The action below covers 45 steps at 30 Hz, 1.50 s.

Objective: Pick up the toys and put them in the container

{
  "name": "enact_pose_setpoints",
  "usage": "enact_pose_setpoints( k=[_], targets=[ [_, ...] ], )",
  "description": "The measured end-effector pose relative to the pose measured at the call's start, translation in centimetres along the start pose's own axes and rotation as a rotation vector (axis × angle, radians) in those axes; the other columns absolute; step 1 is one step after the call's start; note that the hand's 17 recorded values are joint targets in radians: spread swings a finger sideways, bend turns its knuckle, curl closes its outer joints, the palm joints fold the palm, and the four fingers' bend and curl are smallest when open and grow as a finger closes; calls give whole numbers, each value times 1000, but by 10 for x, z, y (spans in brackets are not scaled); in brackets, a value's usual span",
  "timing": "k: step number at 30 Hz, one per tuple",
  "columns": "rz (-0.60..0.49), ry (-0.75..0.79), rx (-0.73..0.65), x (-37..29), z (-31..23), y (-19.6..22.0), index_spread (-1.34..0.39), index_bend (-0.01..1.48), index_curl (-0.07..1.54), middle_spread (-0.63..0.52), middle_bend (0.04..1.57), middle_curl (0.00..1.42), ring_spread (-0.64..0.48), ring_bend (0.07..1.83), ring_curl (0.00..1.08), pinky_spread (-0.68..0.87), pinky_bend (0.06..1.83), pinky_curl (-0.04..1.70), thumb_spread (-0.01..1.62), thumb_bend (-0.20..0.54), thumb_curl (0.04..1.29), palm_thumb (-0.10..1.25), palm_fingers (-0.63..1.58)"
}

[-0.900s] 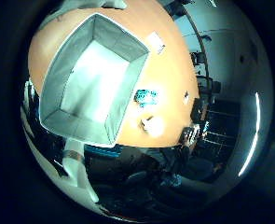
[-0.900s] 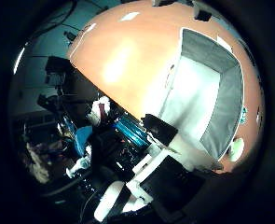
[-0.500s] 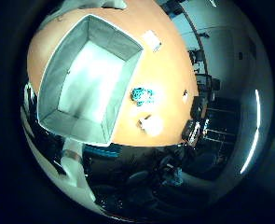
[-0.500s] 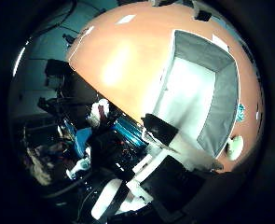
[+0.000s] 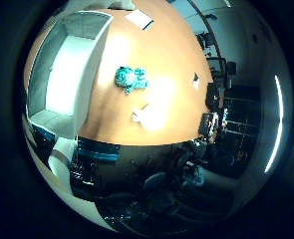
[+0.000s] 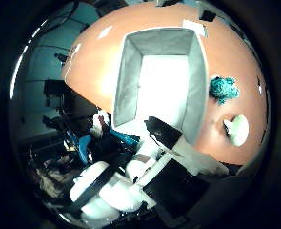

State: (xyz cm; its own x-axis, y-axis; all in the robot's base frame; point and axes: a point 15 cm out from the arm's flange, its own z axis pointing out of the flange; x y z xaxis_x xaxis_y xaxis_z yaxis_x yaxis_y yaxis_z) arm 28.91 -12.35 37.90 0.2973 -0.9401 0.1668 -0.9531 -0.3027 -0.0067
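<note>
Hovering high over the orange table [image 5: 176, 74], with the hand [image 6: 178, 148] above the near wall of the grey fabric container [image 6: 161, 78]. Holding nothing; white and black parts reach in over the container's rim, but whether the fingers are straight or curled cannot be told. Lying on the bare tabletop just beside the container's long wall: a teal plush toy [image 5: 130, 78], and a little farther out a pale, rounded toy [image 6: 236, 129] in strong glare. Judging by its fuzzy, lumpy outline, the teal one looks soft and light, likely to squash under pressure and not apt to slip or break; best taken by closing around its bulky middle from above. Harder to judge the pale toy: probably light too, perhaps smoother, so wanting a wrap around its widest part. Showing empty inside, the container.
</note>
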Motion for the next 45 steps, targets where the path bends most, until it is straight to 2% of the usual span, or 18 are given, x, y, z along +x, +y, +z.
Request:
enact_pose_setpoints(
  k=[9, 15, 20, 27, 32, 45],
  targets=[
    [159, 12, -37, 117, 15, 34, -401, 168, 291, -120, 317, 360, -32, 605, 194, 416, 743, 82, 1027, -25, 295, 560, 330],
    [229, 5, -59, 166, 35, 52, -398, 167, 291, -120, 322, 365, -32, 603, 194, 415, 750, 83, 1027, -25, 295, 560, 324],
    [257, 9, -55, 196, 45, 49, -398, 168, 293, -120, 324, 366, -32, 604, 197, 412, 745, 81, 1027, -25, 295, 559, 322],
    [257, 14, -49, 208, 53, 39, -398, 170, 296, -120, 328, 368, -32, 607, 200, 407, 725, 78, 1038, -22, 302, 598, 319],
    [210, 42, -32, 208, 59, 14, -402, 175, 304, -119, 325, 366, -32, 599, 199, 401, 690, 73, 1025, -20, 314, 654, 324],
    [169, 154, -156, 227, 90, 0, -409, 179, 318, -107, 299, 361, -13, 494, 191, 376, 599, 95, 1015, -24, 320, 688, 292]
  ],
)
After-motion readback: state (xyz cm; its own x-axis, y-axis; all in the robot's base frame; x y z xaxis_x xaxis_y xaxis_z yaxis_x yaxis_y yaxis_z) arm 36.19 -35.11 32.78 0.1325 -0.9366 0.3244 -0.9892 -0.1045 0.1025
